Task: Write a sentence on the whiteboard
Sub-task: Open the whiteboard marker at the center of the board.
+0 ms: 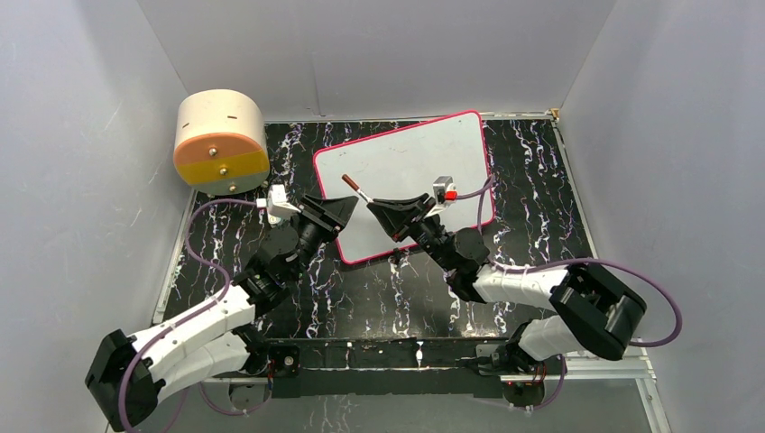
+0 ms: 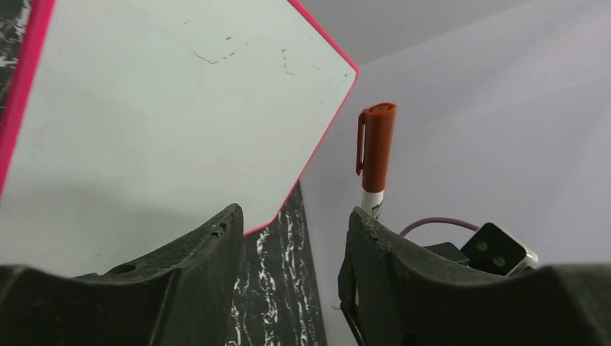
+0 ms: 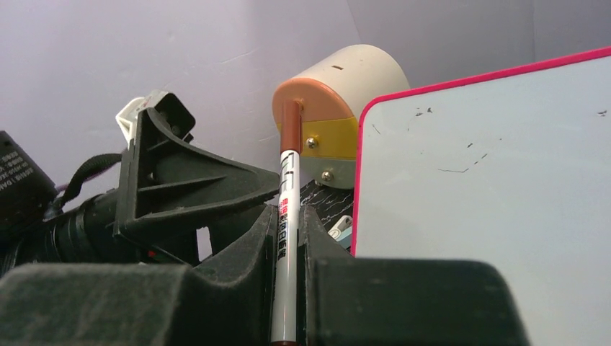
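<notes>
The whiteboard with its pink-red frame lies tilted on the black marbled table. Its surface shows only faint specks, and no sentence is to be seen on it. My right gripper is shut on a white marker whose brown cap points up and away. In the top view the marker hangs over the board's near left part, gripped by the right gripper. My left gripper stands open and empty just left of it, with the capped marker showing past its right finger.
A round tan-and-orange drum stands at the back left, close to the board's left corner. Grey walls close in the table on three sides. The left gripper's body sits right beside the marker in the right wrist view.
</notes>
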`<state>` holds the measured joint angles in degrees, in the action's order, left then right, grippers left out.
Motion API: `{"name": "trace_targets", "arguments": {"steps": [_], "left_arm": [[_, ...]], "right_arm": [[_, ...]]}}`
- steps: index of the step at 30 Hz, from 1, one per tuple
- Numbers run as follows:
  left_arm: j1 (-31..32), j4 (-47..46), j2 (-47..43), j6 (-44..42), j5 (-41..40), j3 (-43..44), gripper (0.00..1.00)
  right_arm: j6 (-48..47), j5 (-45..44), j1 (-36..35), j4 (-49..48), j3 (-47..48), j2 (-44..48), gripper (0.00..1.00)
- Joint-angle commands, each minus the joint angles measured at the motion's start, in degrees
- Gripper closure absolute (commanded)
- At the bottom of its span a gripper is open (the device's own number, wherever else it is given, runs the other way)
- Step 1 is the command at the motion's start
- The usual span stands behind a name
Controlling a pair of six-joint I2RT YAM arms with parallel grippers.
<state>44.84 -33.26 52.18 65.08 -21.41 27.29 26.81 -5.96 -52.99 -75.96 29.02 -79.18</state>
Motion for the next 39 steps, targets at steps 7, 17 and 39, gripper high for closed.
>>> {"name": "trace_targets", "arguments": {"steps": [7, 17, 39], "left_arm": [[0.16, 21.95, -5.18, -15.5, -3.7, 10.93, 0.31], [-1.19, 31.16, -0.99, -9.83, -0.83, 16.89, 0.26], [-6.83, 26.86, 8.36, 10.88, 7.77, 17.51, 0.6]], "right_arm": [[-2.47, 3.02, 0.27, 7.89, -1.04, 5.53, 1.0], [-12.31, 4.79, 0.28, 9.96, -1.39, 5.44, 1.0], [-23.07, 5.6, 0.28, 5.98, -3.09, 4.22, 1.0]]}}
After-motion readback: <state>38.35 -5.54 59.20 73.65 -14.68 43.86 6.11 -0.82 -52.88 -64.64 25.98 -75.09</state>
